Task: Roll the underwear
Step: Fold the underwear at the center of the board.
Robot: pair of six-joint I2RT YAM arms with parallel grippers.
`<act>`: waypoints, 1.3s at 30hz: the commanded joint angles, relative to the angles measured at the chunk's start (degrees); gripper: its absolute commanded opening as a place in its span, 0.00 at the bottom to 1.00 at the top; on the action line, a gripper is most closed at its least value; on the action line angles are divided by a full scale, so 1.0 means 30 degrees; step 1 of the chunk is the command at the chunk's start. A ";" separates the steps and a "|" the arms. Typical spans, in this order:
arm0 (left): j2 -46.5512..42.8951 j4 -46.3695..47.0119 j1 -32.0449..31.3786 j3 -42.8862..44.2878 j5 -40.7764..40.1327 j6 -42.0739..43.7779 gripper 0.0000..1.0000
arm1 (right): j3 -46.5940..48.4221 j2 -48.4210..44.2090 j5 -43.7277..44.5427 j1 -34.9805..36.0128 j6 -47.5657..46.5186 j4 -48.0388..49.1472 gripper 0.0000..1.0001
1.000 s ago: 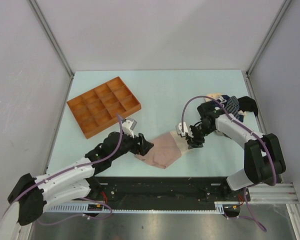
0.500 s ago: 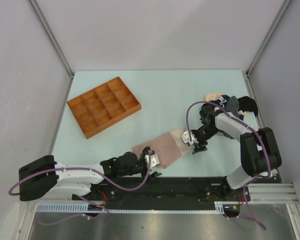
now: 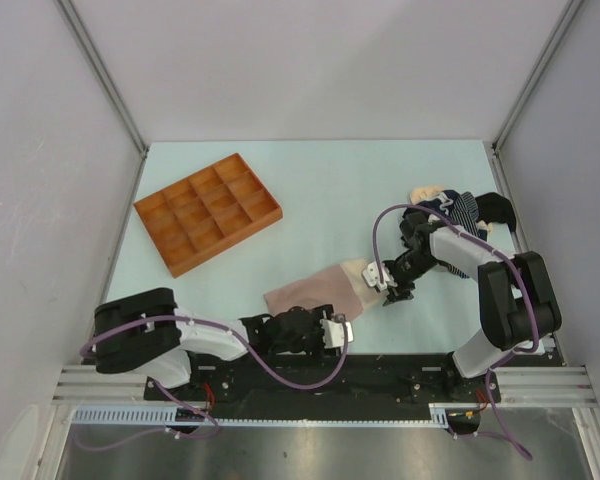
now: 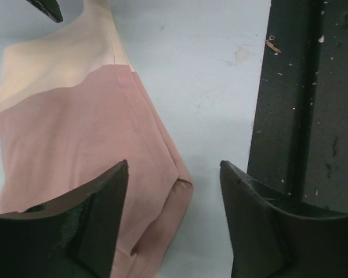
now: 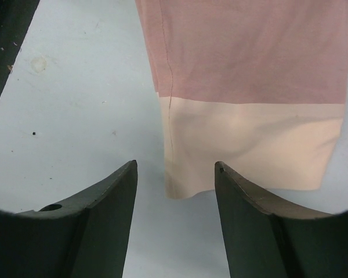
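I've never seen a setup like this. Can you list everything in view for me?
Table: one, pale blue-green, walls on three sides.
Tray: one, orange, with compartments, far left of the table.
Pink underwear: one, pink with a cream band, lying flat near the front edge.
Underwear pile: at least three pieces, cream, navy-striped and black, far right.
Black strip: one, along the front edge by the arm bases.
Left arm: one, black and white with a purple cable, low along the front.
Left gripper: one, black, open, at the pink end of the underwear.
Right arm: one, black and white, right side.
Right gripper: one, black, open, at the cream band.
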 commanded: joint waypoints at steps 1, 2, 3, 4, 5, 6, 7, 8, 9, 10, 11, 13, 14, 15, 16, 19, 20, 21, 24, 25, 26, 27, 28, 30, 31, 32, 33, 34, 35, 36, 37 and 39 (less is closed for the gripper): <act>0.0912 0.0615 -0.0250 0.0997 -0.0664 0.0523 0.65 | -0.0188 0.0011 -0.0555 -0.0150 -0.0580 0.0077 0.59; 0.1116 0.0615 -0.0250 0.0998 -0.0812 0.0523 0.64 | -0.0188 0.0011 -0.0555 -0.0151 -0.0551 0.0106 0.59; 0.1205 0.0615 -0.0279 0.0998 -0.0958 0.0436 0.59 | -0.0246 -0.0047 -0.0555 -0.0180 -0.0551 0.0077 0.59; 0.1264 0.0557 -0.0280 0.0940 -0.1047 0.0464 0.57 | -0.0276 -0.0048 -0.0555 -0.0180 -0.0580 0.0106 0.59; 0.1322 0.0469 -0.0280 0.0968 -0.1192 0.0464 0.55 | -0.0276 -0.0048 -0.0555 -0.0151 -0.0580 0.0077 0.58; 0.1410 0.0410 -0.0280 0.0939 -0.1281 0.0435 0.54 | -0.0276 -0.0048 -0.0555 -0.0209 -0.0580 0.0106 0.58; 0.1469 0.0381 -0.0280 0.0939 -0.1340 0.0435 0.54 | -0.0363 -0.0048 -0.0584 -0.0238 -0.0580 0.0077 0.58; 0.1498 0.0322 -0.0309 0.0881 -0.1630 0.0406 0.53 | -0.0335 -0.0048 -0.0585 -0.0268 -0.0580 0.0077 0.58; 0.1615 0.0322 -0.0309 0.0880 -0.1691 0.0406 0.53 | -0.0363 -0.0048 -0.0614 -0.0268 -0.0580 0.0106 0.58; 0.1703 0.0293 -0.0309 0.0880 -0.1750 0.0406 0.53 | -0.0422 -0.0048 -0.0614 -0.0268 -0.0580 0.0106 0.57; 0.1762 0.0292 -0.0309 0.0880 -0.1809 0.0406 0.53 | -0.0422 -0.0048 -0.0643 -0.0297 -0.0551 0.0106 0.58; 0.2024 0.0088 -0.0309 0.1084 -0.1926 0.0435 0.51 | -0.0451 -0.0019 -0.0614 -0.0326 -0.0551 0.0135 0.57; 0.2142 0.0000 -0.0309 0.1086 -0.1955 0.0435 0.48 | -0.0481 -0.0019 -0.0585 -0.0327 -0.0551 0.0136 0.57; 0.2230 -0.0030 -0.0338 0.1144 -0.2014 0.0464 0.46 | -0.0510 -0.0019 -0.0556 -0.0356 -0.0551 0.0136 0.57; 0.2376 -0.0117 -0.0338 0.1144 -0.2072 0.0464 0.45 | -0.0510 -0.0019 -0.0526 -0.0385 -0.0522 0.0136 0.57; 0.2436 -0.0234 -0.0368 0.1115 -0.2073 0.0318 0.37 | -0.0539 -0.0048 -0.0497 -0.0444 -0.0522 0.0223 0.57; 0.2407 -0.0293 -0.0368 0.1086 -0.2015 0.0347 0.32 | -0.0539 -0.0019 -0.0497 -0.0415 -0.0522 0.0252 0.57; 0.2378 -0.0352 -0.0368 0.1086 -0.1869 0.0289 0.29 | -0.0539 0.0040 -0.0497 -0.0443 -0.0493 0.0282 0.58; 0.2348 -0.0674 -0.0368 0.1086 -0.1693 0.0172 0.20 | -0.0568 0.0331 -0.0351 -0.0269 -0.0580 0.0340 0.57; 0.2319 -0.0732 -0.0368 0.1057 -0.1605 0.0142 0.17 | -0.0569 0.0391 -0.0292 -0.0210 -0.0551 0.0428 0.57; 0.2203 -0.0762 -0.0368 0.1056 -0.1546 0.0055 0.15 | -0.0598 0.0421 -0.0292 -0.0180 -0.0522 0.0487 0.57; 0.2144 -0.0733 -0.0368 0.1027 -0.1517 -0.0004 0.14 | -0.0685 0.0450 -0.0147 -0.0064 -0.0435 0.0661 0.57; 0.2114 -0.0733 -0.0368 0.0940 -0.1400 -0.0062 0.11 | -0.0773 0.0479 -0.0058 -0.0005 -0.0318 0.1040 0.57; 0.1910 -0.0529 -0.0339 0.0910 -0.1399 -0.0267 0.09 | -0.0832 0.0538 0.0204 0.0141 -0.0024 0.1365 0.57; 0.1880 -0.0470 -0.0338 0.0823 -0.1370 -0.0326 0.08 | -0.0919 0.0596 0.0322 0.0229 0.0063 0.1714 0.56; 0.1822 -0.0353 -0.0338 0.0793 -0.1399 -0.0501 0.08 | -0.0978 0.0626 0.0585 0.0259 0.0209 0.1892 0.56; 0.1734 -0.0323 -0.0338 0.0793 -0.1399 -0.0560 0.07 | -0.1037 0.0655 0.0732 0.0317 0.0269 0.2096 0.56; 0.1733 -0.0294 -0.0338 0.0735 -0.1457 -0.0648 0.05 | -0.1125 0.0800 0.0879 0.0434 0.0298 0.2417 0.55; 0.1704 -0.0265 -0.0309 0.0763 -0.1545 -0.0823 0.04 | -0.1125 0.0889 0.1054 0.0464 0.0357 0.2566 0.55; 0.1646 -0.0235 -0.0309 0.0763 -0.1604 -0.0912 0.03 | -0.1183 0.0948 0.1114 0.0523 0.0444 0.2654 0.54; 0.1616 -0.0235 -0.0280 0.0734 -0.1662 -0.1029 0.01 | -0.1184 0.1035 0.1173 0.0610 0.0474 0.2771 0.53; 0.1528 -0.0206 -0.0163 0.0676 -0.1692 -0.1322 0.01 | -0.1272 0.1095 0.1319 0.0699 0.0533 0.2947 0.50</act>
